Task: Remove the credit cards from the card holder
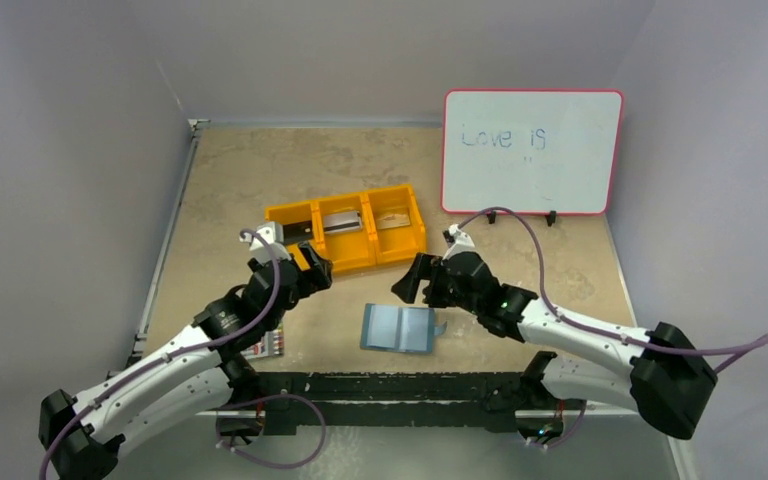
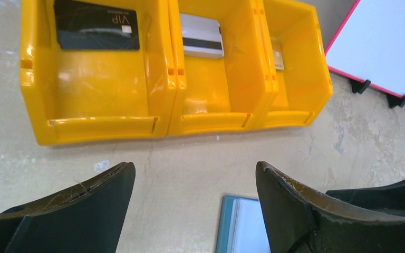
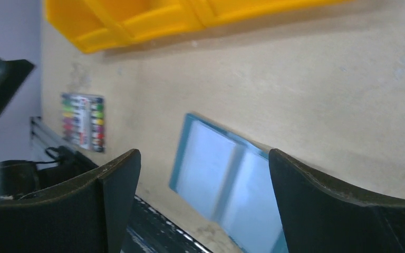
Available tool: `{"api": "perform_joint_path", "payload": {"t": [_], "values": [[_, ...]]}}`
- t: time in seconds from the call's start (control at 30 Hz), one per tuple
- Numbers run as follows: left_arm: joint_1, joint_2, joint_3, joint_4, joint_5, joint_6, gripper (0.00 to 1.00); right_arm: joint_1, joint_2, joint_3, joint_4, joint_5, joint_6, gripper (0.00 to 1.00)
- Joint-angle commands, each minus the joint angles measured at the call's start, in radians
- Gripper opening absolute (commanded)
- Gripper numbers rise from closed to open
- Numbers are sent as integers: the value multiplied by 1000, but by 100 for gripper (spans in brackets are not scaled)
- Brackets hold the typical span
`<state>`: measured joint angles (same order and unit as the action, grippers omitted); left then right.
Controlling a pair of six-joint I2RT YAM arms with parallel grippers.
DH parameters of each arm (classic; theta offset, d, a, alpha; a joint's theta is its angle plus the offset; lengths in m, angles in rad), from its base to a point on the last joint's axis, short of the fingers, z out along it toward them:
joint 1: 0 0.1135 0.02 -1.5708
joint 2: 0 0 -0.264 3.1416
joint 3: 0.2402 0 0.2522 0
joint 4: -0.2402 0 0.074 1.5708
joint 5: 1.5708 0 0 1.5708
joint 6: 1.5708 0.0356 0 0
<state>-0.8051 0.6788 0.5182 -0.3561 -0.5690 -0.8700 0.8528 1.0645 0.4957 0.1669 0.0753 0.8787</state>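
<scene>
The teal card holder (image 1: 397, 328) lies open and flat on the table, pale blue inside (image 3: 221, 174); only its left edge (image 2: 240, 226) shows in the left wrist view. Three credit cards lie in the orange bin (image 1: 348, 250), one per compartment: a black one (image 2: 96, 25), a silver-grey one (image 2: 202, 42) and a tan one (image 2: 278, 59). My left gripper (image 1: 310, 265) hovers open and empty (image 2: 195, 166) between bin and holder. My right gripper (image 1: 410, 280) hangs open and empty (image 3: 204, 153) above the holder's right side.
A whiteboard (image 1: 530, 150) with a pink rim leans at the back right. A pack of coloured markers (image 1: 265, 343) lies under my left arm, near the front edge (image 3: 83, 122). Grey walls close in the table on three sides.
</scene>
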Motion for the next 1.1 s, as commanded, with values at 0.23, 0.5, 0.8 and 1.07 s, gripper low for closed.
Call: {"api": "perform_joint_path", "payload": {"t": [0.23,0.5,0.8,1.07], "values": [[4,95,-37,81,144,-63,82,67,122,68,-122,58,-6,80],[3,108,-43,85,122,-56,81,167,324,212,-220,135,-9,63],[4,80,-45,28,96,-50,80,279,505,400,-477,362,86,62],[4,25,-56,-18,40,-72,80,316,601,437,-450,331,60,66]]}}
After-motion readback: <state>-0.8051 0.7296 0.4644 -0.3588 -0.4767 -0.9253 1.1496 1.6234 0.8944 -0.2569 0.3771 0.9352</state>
